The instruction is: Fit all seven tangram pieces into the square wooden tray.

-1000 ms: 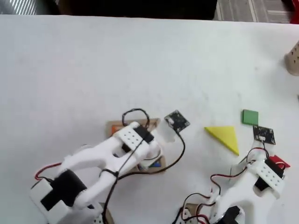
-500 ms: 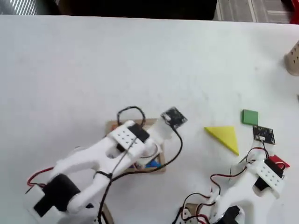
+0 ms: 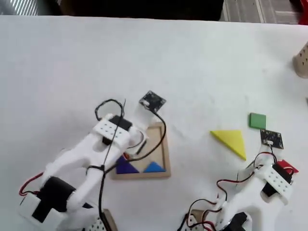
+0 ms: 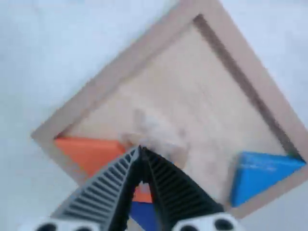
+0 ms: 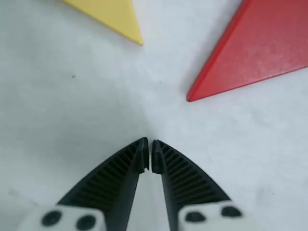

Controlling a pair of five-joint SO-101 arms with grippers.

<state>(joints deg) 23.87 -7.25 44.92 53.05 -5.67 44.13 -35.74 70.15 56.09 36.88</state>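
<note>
My L gripper (image 4: 141, 153), clenched empty, hangs over the square wooden tray (image 4: 144, 48) w/ flat orange piece (image 4: 89, 151) & light-blue triangle (image 4: 260, 171) inside; R gripper (image 5: 149, 156) clenched too, near the flat red triangle (image 5: 250, 53).

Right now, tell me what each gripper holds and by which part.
Nothing. The left gripper is shut, empty, over the wooden tray; the right gripper is shut, empty, near the red triangle.
</note>
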